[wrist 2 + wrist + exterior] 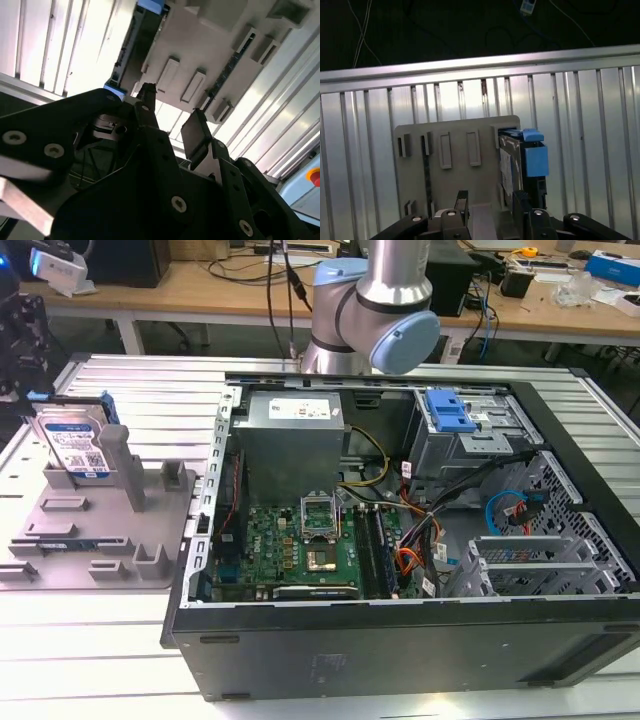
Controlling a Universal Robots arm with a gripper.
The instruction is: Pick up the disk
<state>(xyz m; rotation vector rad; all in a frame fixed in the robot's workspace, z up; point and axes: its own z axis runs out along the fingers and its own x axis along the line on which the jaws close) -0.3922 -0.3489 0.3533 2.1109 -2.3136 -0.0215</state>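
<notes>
- Disk: stands on edge in a slot of the grey fixture, on the ribbed tabletop at the exterior view's left, well apart from the open computer case.
- Long axis: looks upright, label facing outward in the exterior view and blue rails on the side edges.
- Seen in the first wrist view as a thin slab, disk, against one end of the fixture.
- Gripper: hangs above the fixture, looking down on it. Jaws spread wide, nothing between them, no contact with the disk.
- Key relation: lies just ahead of the jaws and offset toward one finger, not centred in the gap. Thickness seems to run across the closing line, so likely a sideways shift is needed before descent.
- Same open, empty gripper in the second wrist view, fixture beyond.
- Arm: joint visible behind the case.
</notes>
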